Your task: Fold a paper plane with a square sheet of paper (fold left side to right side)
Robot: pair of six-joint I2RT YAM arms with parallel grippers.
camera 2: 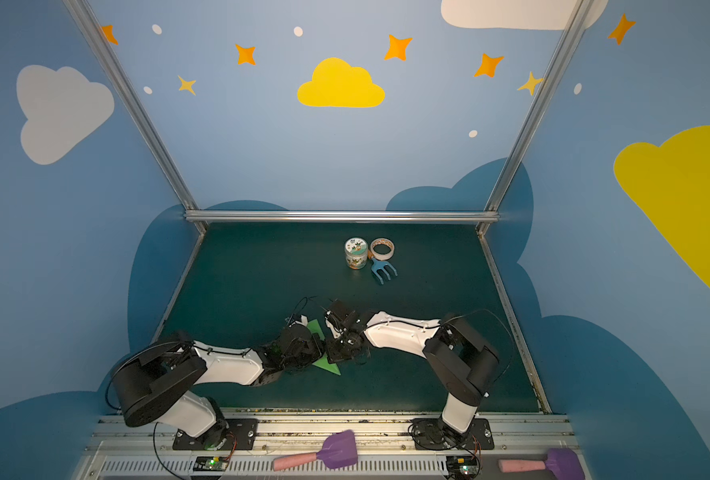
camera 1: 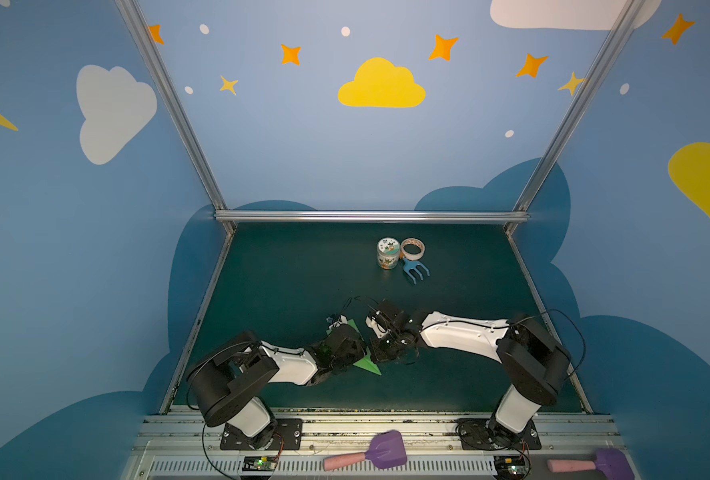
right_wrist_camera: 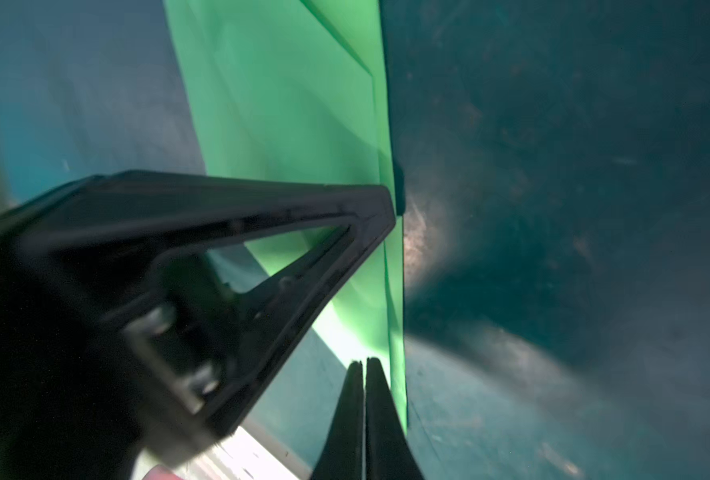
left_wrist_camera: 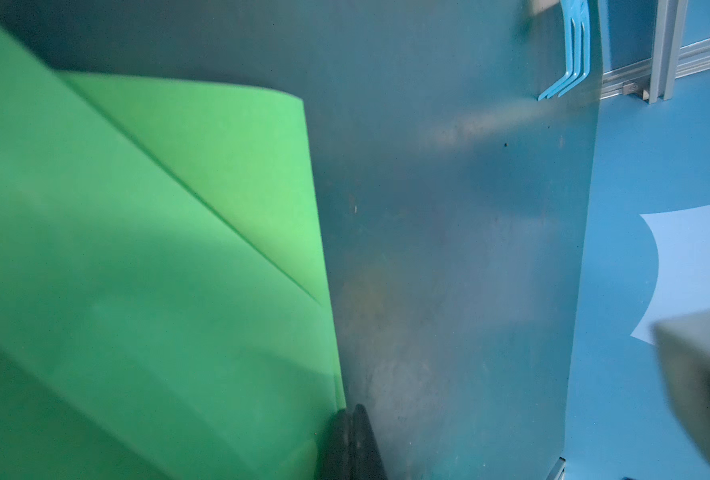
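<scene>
Holding the black two-fingered left gripper point(left_wrist_camera: 351, 440) pressed shut, tips right at the long straight edge of the bright green folded paper plane point(left_wrist_camera: 137, 270); not showing clearly any paper pinched between them. Holding the black right gripper point(right_wrist_camera: 363, 415) shut as well, nothing showing between its fingers, just beside that same straight edge, with the left gripper's tip meeting the edge farther along. Lying flat on the dark green table mat point(camera 1: 303, 270), in the front half near the middle, mostly hiding beneath both wrists in both top views. Running lengthwise from far-left to near-right there, aiming a sharp corner toward the near edge and showing a diagonal layered flap on top. Sitting well apart from the small printed jar point(camera 1: 388, 253), the beige tape roll point(camera 1: 412, 248) and the light blue plastic fork point(camera 1: 415, 270) toward the far side.
</scene>
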